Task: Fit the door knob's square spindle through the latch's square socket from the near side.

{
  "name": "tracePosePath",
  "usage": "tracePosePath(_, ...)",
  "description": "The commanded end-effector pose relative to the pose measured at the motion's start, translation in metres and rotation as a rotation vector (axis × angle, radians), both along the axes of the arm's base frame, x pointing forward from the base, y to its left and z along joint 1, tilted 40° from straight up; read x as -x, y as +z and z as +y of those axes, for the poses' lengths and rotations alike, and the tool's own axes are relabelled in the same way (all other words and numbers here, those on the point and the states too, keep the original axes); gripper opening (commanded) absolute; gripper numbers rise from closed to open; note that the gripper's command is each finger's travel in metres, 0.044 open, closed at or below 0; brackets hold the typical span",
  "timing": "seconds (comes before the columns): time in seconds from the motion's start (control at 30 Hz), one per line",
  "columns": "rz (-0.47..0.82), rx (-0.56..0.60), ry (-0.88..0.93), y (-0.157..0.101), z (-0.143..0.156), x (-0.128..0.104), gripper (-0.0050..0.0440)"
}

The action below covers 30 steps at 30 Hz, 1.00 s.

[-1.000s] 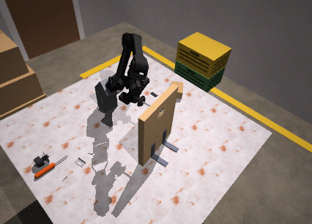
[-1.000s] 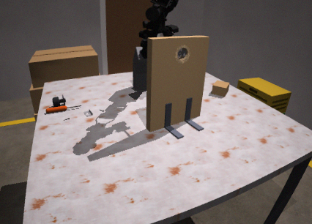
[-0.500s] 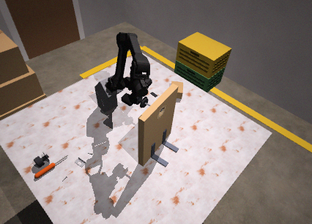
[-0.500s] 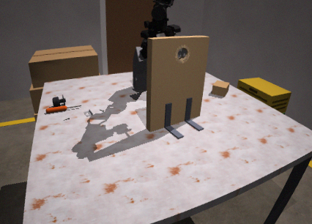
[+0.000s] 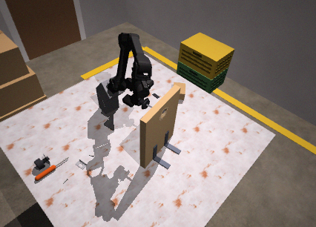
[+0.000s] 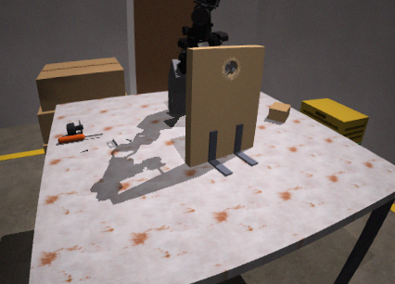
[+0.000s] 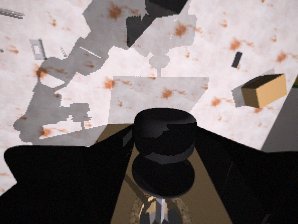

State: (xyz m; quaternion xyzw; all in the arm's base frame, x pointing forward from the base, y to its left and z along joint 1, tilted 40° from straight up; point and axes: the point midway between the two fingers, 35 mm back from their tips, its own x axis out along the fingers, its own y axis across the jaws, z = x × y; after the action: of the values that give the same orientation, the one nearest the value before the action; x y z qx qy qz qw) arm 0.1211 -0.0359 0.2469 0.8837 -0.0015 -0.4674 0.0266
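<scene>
A tan wooden panel stands upright on two grey brackets in the middle of the table. Its round latch socket sits near the top; it also shows in the top view. My gripper is on the robot's side of the panel, shut on the black door knob. The knob's grey spindle points at the latch socket, and its tip lies at or just inside the socket. The round plate is apart from the wood. My fingers hide the knob in the top view, and the panel hides it in the exterior view.
A small wooden block lies behind the panel on the table. An orange-handled screwdriver and small parts lie at the front left. Yellow and green crates stand off the table; cardboard boxes stand beside it.
</scene>
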Motion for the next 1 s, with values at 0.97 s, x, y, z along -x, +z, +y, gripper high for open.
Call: tracePosePath(0.97, -0.005, 0.002, 0.002, 0.0048, 0.0006, -0.0035, 0.0000)
